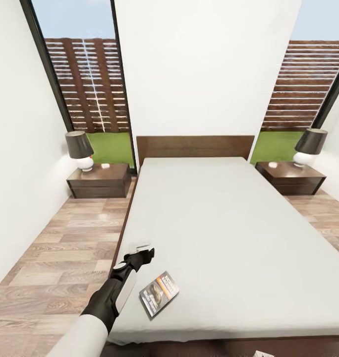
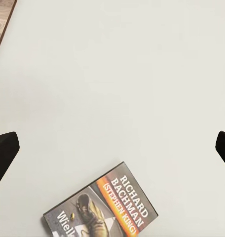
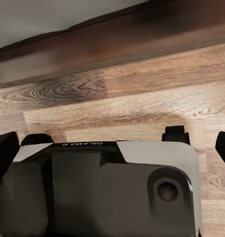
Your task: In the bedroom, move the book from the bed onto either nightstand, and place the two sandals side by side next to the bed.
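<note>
The book lies flat on the bed, near the mattress's front left corner, orange band and dark picture facing up. My left gripper hovers over the mattress just beyond the book and a little to its left. In the left wrist view the book lies below the gripper, whose dark fingertips stand wide apart, open and empty. My right gripper is open too, hanging low over the wood floor by the bed's dark frame. The sandals are out of view.
Two nightstands flank the headboard, the left one and the right one, each carrying a dark-shaded lamp. Wood floor runs along both sides of the bed. The robot's own base sits under the right gripper.
</note>
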Tool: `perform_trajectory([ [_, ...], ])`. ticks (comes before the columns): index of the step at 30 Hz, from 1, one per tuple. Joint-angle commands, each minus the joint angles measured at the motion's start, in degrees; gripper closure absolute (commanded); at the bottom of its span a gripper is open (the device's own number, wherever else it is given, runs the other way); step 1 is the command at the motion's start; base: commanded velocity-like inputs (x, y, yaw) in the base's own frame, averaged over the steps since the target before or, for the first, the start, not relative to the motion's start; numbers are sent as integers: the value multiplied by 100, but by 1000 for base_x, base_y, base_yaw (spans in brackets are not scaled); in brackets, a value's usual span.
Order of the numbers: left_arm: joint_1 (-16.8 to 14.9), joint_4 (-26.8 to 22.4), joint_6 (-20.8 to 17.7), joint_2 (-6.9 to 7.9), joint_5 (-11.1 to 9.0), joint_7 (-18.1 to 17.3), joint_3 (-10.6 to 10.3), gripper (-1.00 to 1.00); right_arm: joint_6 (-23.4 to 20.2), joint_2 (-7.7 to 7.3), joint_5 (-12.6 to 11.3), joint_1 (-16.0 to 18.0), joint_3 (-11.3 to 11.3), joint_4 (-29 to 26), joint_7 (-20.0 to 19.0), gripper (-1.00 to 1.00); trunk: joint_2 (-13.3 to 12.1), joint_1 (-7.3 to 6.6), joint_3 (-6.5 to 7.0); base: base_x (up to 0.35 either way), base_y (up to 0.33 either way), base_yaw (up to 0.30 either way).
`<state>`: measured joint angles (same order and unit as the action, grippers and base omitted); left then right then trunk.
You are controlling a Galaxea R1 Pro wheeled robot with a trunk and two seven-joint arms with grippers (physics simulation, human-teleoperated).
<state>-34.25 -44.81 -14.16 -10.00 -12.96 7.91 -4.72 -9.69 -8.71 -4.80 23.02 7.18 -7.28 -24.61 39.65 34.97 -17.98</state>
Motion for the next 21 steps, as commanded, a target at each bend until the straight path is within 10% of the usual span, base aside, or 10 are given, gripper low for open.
perform_trajectory([
  [1,-3,-10,-25,0,-57,44,-15,-100,-66,-77,-52,1,30,-9,-315,-100,7,1,-17,0,0,0],
  [7,-3,-10,-25,0,-61,44,-58,-100,-76,-325,-37,1,19,-7,-1658,-100,7,1,-71,0,0,0],
  [21,-3,-17,-25,0,-66,44,-131,-100,-45,-360,-27,1,19,-7,-1944,-100,7,1,-196,0,0,0],
])
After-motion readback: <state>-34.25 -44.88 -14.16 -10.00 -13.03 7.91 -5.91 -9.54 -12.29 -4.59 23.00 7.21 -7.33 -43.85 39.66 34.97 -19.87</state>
